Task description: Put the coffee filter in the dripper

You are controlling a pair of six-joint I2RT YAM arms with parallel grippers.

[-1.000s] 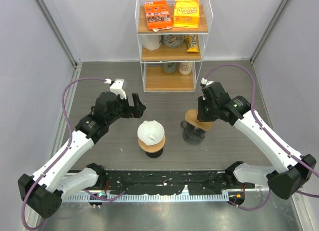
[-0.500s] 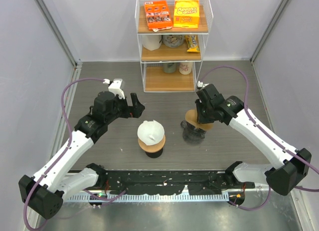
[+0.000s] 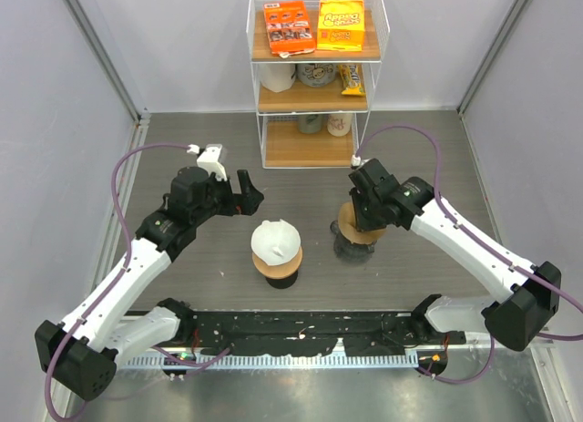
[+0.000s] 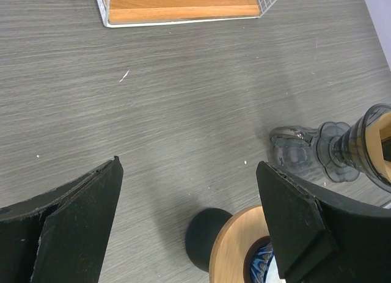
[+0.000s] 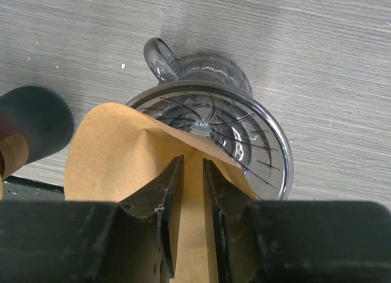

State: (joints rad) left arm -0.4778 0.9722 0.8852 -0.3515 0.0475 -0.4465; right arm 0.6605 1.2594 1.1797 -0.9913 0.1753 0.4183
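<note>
In the right wrist view a brown paper coffee filter (image 5: 116,154) hangs over the near left part of the clear glass dripper (image 5: 269,142), its far edge lying across the ribbed bowl. My right gripper (image 5: 192,164) is shut on a fold of the filter. From above, the filter (image 3: 350,219) sits atop the dripper (image 3: 353,247) under my right gripper (image 3: 362,221). My left gripper (image 3: 248,192) stands wide open with nothing between its fingers, up and left of the dripper. From the left wrist, the dripper (image 4: 360,148) shows at the right edge.
A wooden filter stand (image 3: 276,262) on a black base holds white filters (image 3: 275,240) left of the dripper; its disc (image 4: 238,246) lies nearer than my left gripper (image 4: 188,164) and to its right. A wire shelf rack (image 3: 310,76) with snack boxes and cups stands at the back.
My right gripper has come down a little with the brown filter, over the dripper. The left arm has barely moved.
</note>
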